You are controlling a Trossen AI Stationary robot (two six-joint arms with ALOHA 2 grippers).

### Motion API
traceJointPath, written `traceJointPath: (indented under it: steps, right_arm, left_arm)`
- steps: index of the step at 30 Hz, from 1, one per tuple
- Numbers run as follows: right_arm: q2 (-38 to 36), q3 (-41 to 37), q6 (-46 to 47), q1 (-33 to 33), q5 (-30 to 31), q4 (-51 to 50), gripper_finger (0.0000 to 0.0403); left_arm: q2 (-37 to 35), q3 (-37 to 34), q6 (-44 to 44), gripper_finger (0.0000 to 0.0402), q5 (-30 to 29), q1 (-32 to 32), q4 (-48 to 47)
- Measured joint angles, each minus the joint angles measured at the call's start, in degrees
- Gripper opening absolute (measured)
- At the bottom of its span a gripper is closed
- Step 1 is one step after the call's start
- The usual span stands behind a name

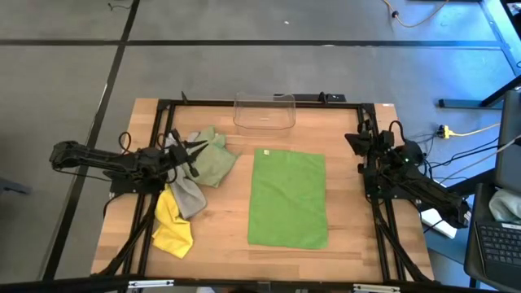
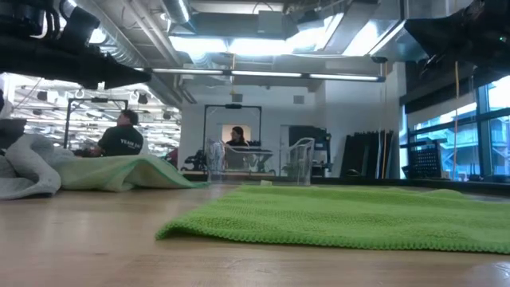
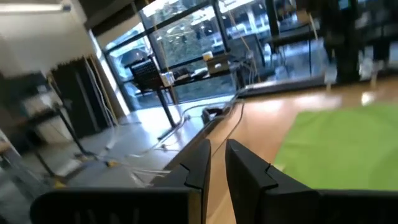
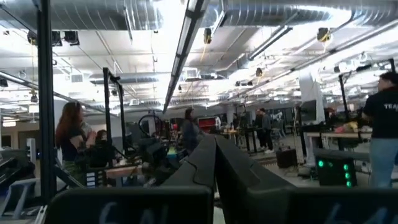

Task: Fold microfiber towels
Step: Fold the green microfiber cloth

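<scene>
The bright green towel [image 1: 287, 198] lies spread flat on the table's middle; it also shows in the low view [image 2: 343, 215] and the left wrist view [image 3: 336, 146]. At the left lie three crumpled towels in a loose pile: pale sage green [image 1: 213, 163], grey [image 1: 187, 195] and yellow [image 1: 172, 229]. My left gripper [image 1: 194, 153] is above this pile, pointing toward the table's right; its fingers [image 3: 217, 165] stand a narrow gap apart with nothing between them. My right gripper [image 1: 356, 142] is at the table's right edge, shut and empty [image 4: 215, 155].
A clear plastic bin [image 1: 264, 112] stands at the table's far edge, behind the green towel. Bare wood lies between the pile and the green towel and along the near edge. People show in the room beyond the table.
</scene>
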Motion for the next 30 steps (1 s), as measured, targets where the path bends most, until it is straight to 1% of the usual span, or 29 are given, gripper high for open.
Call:
traceJointPath:
  steps: [2, 4, 6, 8, 13, 16, 18, 20, 24, 26, 27, 30]
  right_arm:
    - [0.69, 0.0, 0.7, 0.01, -0.64, -1.51, 0.0012]
    - [1.72, 0.0, 0.99, 0.3, -2.26, -3.35, 0.0015]
    - [3.14, 0.0, 0.32, 1.1, -4.17, -5.88, 0.0028]
    - [4.75, 0.0, -0.83, 2.28, -4.18, -8.13, 0.0049]
    - [8.9, 0.0, -7.34, 4.43, -3.02, -9.05, 0.0115]
    - [11.06, 0.15, -11.31, 5.34, 2.4, -8.73, 0.0148]
    - [12.67, 1.09, -14.36, 5.95, 5.69, -8.92, 0.0163]
    - [14.41, 2.87, -17.37, 6.73, 7.17, -8.71, 0.0172]
    - [19.5, 7.63, -22.1, 8.62, 11.74, -6.17, 0.0177]
    - [23.28, 10.09, -23.32, 9.72, 13.0, -3.51, 0.0178]
    - [25.51, 11.45, -23.55, 10.31, 13.0, -2.28, 0.0178]
    - [32.76, 16.17, -23.8, 12.17, 12.98, -2.72, 0.0178]
  left_arm:
    - [0.0, 0.0, -5.8, 0.0041, 0.33, 0.0, 0.62]
    - [0.0, 0.0, -10.22, 0.0041, 2.13, -0.01, 0.62]
    - [0.0, 0.0, -11.31, 0.0041, 4.5, 0.0, 1.52]
    - [-0.02, 0.0, -11.44, 0.0041, 6.6, 0.0, 4.29]
    - [-0.02, 0.0, -12.53, 0.0041, 9.76, -0.01, 12.52]
    - [0.0, 0.0, -12.47, 0.0041, 10.0, -0.01, 13.2]
    - [-0.02, 0.04, -11.13, 0.0041, 11.02, 0.0, 13.48]
    - [0.0, 0.79, -7.67, 0.0041, 12.8, -0.02, 13.34]
    - [1.29, 5.45, -0.72, 0.0041, 13.48, 0.3, 13.66]
    - [3.37, 8.57, 1.39, 0.0041, 14.14, 0.93, 13.62]
    - [5.06, 10.21, 2.09, 0.0041, 15.41, 1.36, 13.64]
    - [11.41, 15.13, 2.07, 0.0041, 19.08, 2.68, 13.02]
